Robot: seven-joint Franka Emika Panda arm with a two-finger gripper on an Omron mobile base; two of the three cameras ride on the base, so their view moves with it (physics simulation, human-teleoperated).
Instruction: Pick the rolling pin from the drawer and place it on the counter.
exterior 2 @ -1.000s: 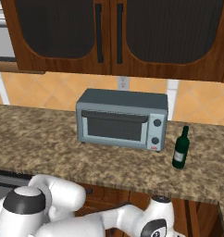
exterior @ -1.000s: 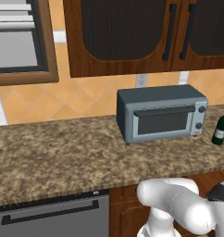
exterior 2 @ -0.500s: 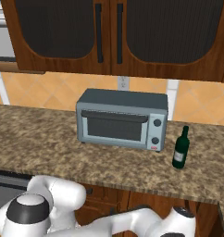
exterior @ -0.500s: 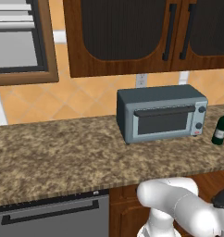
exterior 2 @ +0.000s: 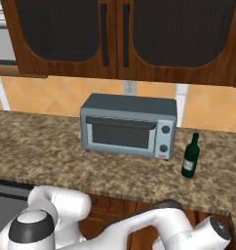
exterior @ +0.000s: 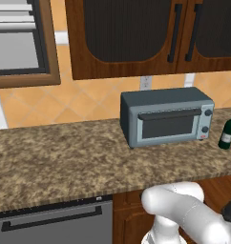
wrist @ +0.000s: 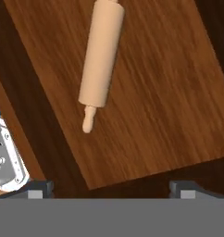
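In the hand view the rolling pin (wrist: 101,58) lies flat on the wooden floor of the open drawer (wrist: 169,106), its near handle end pointing down toward the camera and its far end cut off at the top edge. My gripper (wrist: 109,189) hangs above the drawer, open, its two dark fingertips (wrist: 38,189) wide apart at the bottom of the view with nothing between them. The pin is well ahead of the fingertips and a little left of their middle. The speckled granite counter (exterior: 65,162) (exterior 2: 37,146) runs across both base views.
A grey toaster oven (exterior: 165,116) (exterior 2: 128,124) stands on the counter, with a dark green bottle (exterior: 228,129) (exterior 2: 190,156) to its right. A grey dishwasher front (exterior: 55,224) sits under the counter at left. Dark wall cabinets (exterior 2: 125,36) hang above.
The arm's wrist has moved further right in the right base view. The kitchen itself has not shifted.
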